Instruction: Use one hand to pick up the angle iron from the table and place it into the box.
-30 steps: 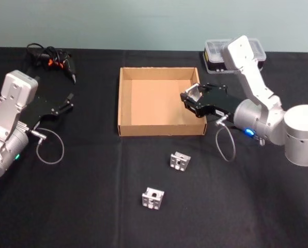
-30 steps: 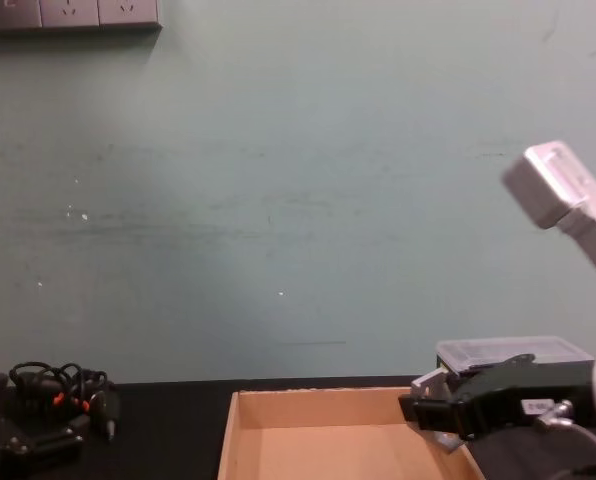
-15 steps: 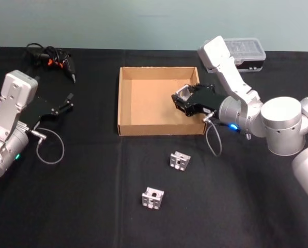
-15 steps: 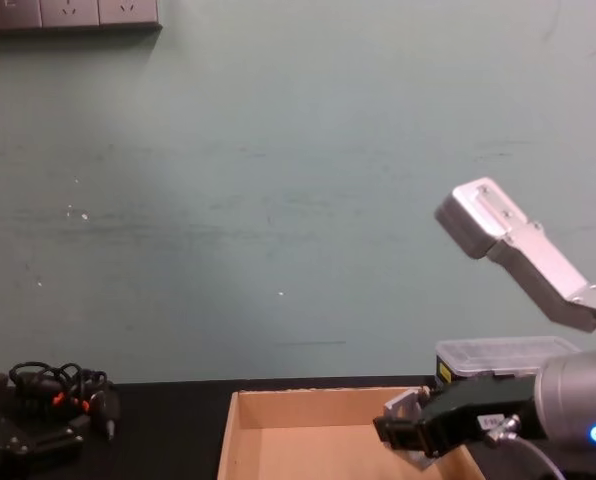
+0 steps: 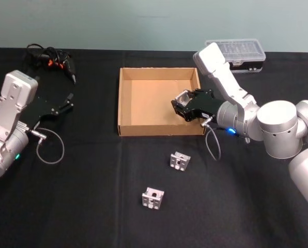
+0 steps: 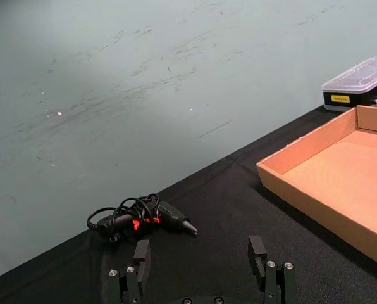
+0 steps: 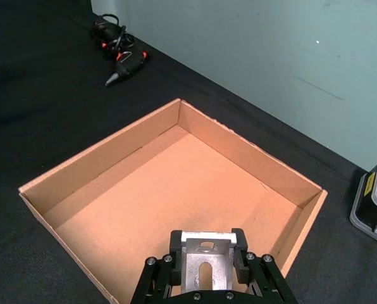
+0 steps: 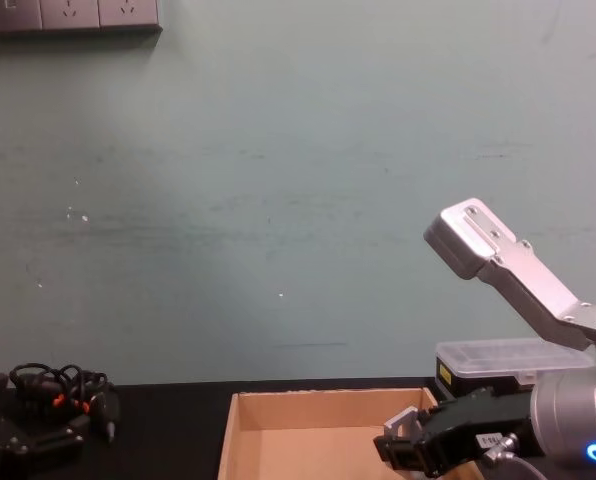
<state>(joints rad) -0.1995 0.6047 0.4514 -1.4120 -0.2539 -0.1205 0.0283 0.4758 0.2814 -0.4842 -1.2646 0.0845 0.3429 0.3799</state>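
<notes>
Angle iron [image 7: 205, 254] pinched between the two fingers of the right gripper [image 7: 207, 248], jaws narrowed onto its sides, slotted face toward the wrist camera. Head view: angle iron [image 5: 184, 96] and right gripper [image 5: 181, 102] sit over the right side of the box [image 5: 159, 129], just inside its right wall. Can't tell if the part touches the box floor. Right wrist view has the box [image 7: 100, 161] floor bare below the held part. Chest view gives the side look: angle iron [image 8: 402, 421] at the tip of the right gripper [image 8: 408, 445], low by the box [image 8: 318, 396] rim on its right.

Head view alone shows two loose angle irons on the table [image 5: 92, 196] in front of the box, nearer one [image 5: 153, 198], farther one [image 5: 179, 160], apart from each other.

Left gripper [image 5: 69, 102] off at the table's left, well apart from the box. Left wrist view: left gripper [image 6: 199, 254] jaws spread wide, nothing between, black cabled tool [image 6: 141, 216] beyond it, plastic case [image 6: 359, 82] past the box [image 6: 315, 209].
</notes>
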